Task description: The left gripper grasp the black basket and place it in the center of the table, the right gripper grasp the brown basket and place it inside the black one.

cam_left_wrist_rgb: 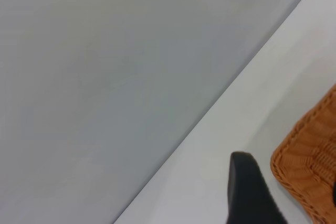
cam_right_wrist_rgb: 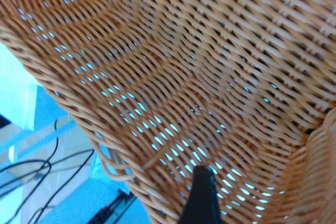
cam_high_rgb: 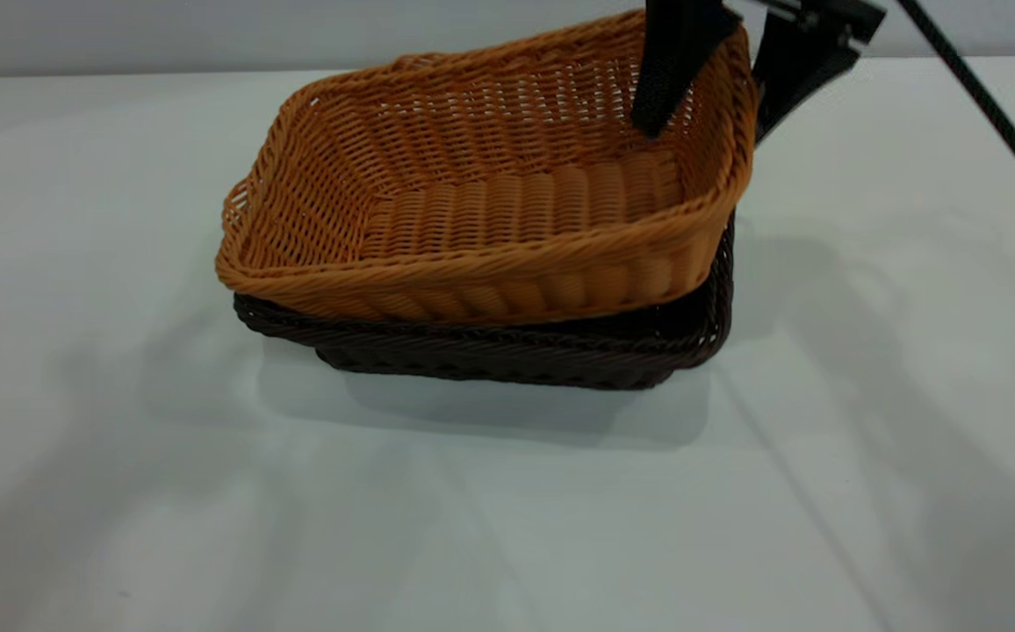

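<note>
The black basket (cam_high_rgb: 560, 351) stands near the middle of the table (cam_high_rgb: 121, 491). The brown basket (cam_high_rgb: 490, 202) lies tilted in it: its left end is low against the black rim and its right end is raised. My right gripper (cam_high_rgb: 708, 132) is open around the brown basket's far right wall, one finger inside and one outside. In the right wrist view the inner finger (cam_right_wrist_rgb: 202, 198) lies against the brown weave (cam_right_wrist_rgb: 210, 61). My left gripper (cam_left_wrist_rgb: 294, 195) is open and empty, off to the side above the table, with a corner of the brown basket (cam_left_wrist_rgb: 312, 171) between its fingers' lines.
A black cable (cam_high_rgb: 990, 110) runs down across the table's far right. A pale wall (cam_high_rgb: 209, 35) stands behind the table's back edge. Cables and a floor show past the brown basket's rim.
</note>
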`<state>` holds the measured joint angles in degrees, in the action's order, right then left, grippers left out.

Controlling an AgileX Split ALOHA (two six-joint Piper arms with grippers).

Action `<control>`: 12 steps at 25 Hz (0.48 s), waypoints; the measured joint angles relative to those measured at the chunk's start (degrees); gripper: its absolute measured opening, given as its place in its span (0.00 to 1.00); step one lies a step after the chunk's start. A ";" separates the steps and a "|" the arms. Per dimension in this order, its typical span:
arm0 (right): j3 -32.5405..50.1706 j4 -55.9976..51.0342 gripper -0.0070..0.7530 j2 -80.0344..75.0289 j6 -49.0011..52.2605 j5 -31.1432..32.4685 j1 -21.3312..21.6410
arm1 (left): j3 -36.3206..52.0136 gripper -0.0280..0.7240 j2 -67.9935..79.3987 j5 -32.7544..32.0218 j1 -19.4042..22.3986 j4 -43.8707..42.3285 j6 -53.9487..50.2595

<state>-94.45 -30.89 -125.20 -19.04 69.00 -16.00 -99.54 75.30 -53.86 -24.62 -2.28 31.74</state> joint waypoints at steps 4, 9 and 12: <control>-1.89 2.79 0.73 2.41 4.62 0.06 0.00 | 0.00 0.50 -3.39 -3.33 0.00 0.00 -0.08; -2.29 3.49 0.72 11.08 6.65 0.41 0.00 | -0.10 0.50 -7.34 -8.15 0.00 -0.06 -0.13; -2.29 4.23 0.72 17.94 7.25 0.90 0.00 | -0.15 0.50 -8.86 -11.96 0.00 -1.37 -1.16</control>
<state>-96.73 -26.66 -107.26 -11.79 69.90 -16.00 -99.69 66.44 -65.83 -24.62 -3.65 30.58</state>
